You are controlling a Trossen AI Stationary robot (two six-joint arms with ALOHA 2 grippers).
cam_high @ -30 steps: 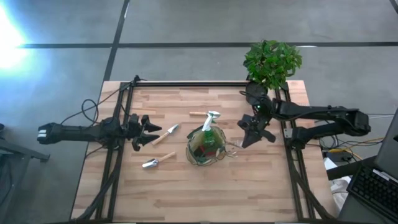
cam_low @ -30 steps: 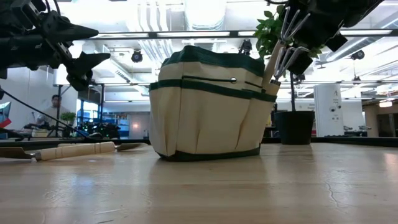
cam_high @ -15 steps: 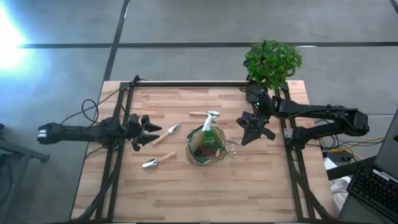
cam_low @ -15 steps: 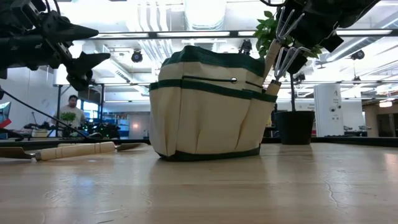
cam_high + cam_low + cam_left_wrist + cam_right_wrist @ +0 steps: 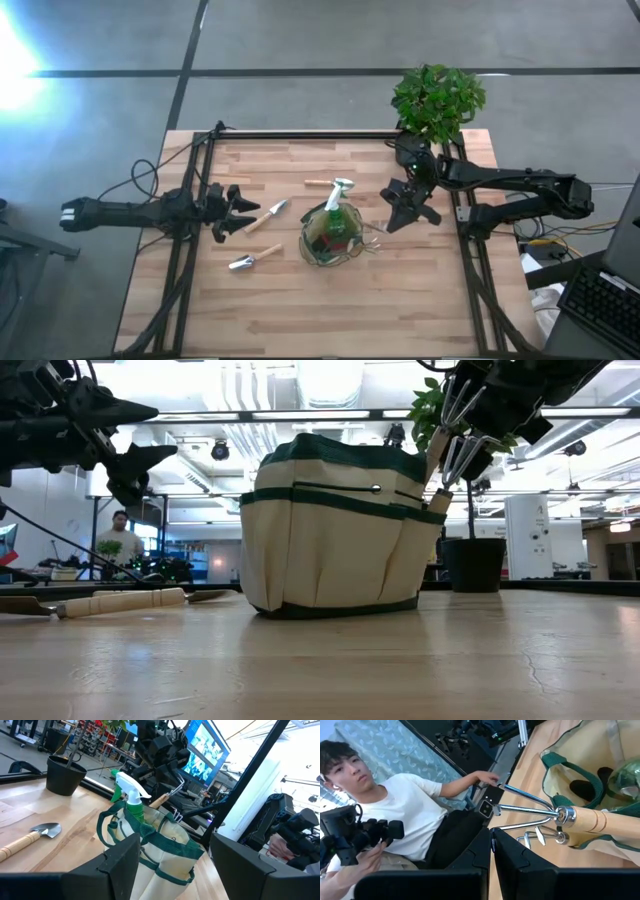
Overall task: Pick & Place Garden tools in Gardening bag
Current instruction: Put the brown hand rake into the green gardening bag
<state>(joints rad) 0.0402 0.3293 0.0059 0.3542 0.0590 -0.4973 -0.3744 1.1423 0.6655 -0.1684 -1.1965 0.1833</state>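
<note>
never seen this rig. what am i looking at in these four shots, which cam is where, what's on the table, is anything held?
Two dark robot arms work at a wooden table. One camera looks straight down, one sits at table height, and one rides on each wrist.

The task is putting garden tools into the gardening bag, the soft green-trimmed tote mid-table, which already holds a spray bottle.

The right end effector is by the bag's side, next to a hand fork standing in an outer pocket. Whether it grips the fork is unclear.

The left end effector hovers open, holding nothing. Two trowels lie near it. A potted plant stands at the far edge. A person sits behind.
</note>
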